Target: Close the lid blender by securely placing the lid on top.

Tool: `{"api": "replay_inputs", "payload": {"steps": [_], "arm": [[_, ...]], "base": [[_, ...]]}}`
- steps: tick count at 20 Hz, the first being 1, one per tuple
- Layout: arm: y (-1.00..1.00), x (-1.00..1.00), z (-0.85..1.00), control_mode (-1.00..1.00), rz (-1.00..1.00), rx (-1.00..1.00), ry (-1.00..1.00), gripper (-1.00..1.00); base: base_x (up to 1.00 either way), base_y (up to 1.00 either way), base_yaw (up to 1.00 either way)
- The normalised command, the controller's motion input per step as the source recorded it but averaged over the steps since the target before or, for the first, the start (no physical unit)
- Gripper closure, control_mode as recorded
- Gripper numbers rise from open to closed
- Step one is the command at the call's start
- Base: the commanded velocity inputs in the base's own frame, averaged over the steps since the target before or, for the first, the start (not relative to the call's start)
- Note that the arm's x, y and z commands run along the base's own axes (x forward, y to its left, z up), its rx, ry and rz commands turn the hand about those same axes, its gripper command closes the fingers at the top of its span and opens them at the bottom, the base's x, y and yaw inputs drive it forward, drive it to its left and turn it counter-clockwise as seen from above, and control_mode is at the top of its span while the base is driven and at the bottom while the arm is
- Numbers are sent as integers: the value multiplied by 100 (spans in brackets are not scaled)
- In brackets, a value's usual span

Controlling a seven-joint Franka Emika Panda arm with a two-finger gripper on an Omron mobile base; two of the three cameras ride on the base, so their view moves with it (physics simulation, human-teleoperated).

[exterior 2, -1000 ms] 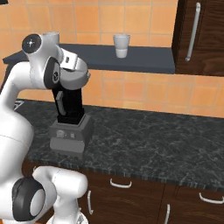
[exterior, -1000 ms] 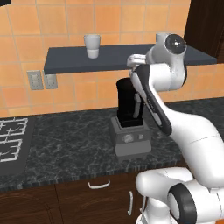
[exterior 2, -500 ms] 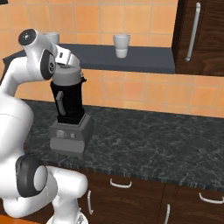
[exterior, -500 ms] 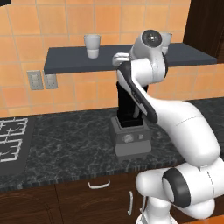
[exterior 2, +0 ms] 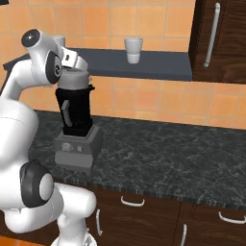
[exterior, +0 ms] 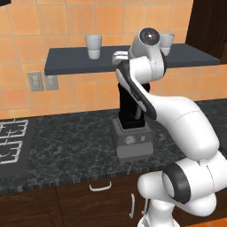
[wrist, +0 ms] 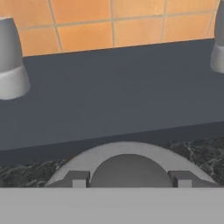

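Right base view: my hand [exterior 2: 77, 67] sits just over the black jar of the blender [exterior 2: 77, 126], which stands on the dark stone table [exterior 2: 158, 158], and the light-grey lid [exterior 2: 74, 77] rests on the jar's mouth beneath it. In the hand view my fingertips [wrist: 78, 179] stand apart on either side of the lid's [wrist: 127, 168] knob, though I cannot tell if they press it. Beyond lies the dark shelf [wrist: 118, 96] with a white cup [wrist: 11, 61] at each end.

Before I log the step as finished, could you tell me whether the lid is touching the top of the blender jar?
Touching. In the right base view the lid sits flush on the rim of the blender, with no gap visible between them; the gripper is right above it.
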Motion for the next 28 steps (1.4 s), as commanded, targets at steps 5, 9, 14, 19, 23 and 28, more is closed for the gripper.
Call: {"api": "replay_inputs", "payload": {"steps": [5, 9, 14, 19, 23, 28], "arm": [[-1, -3, -9, -100, 0, 0, -10, 100], [0, -50, -23, -100, 0, 0, -15, 100], [1, -12, 7, -100, 0, 0, -2, 100], [2, 5, 45, -100, 0, 0, 4, 100], [6, 0, 31, -100, 0, -4, 12, 100], [8, -3, -23, -100, 0, -4, 11, 100]], "base": [[0, 0, 0], [0, 0, 0], [0, 0, 0], [0, 0, 0], [0, 0, 0], [0, 0, 0]]}}
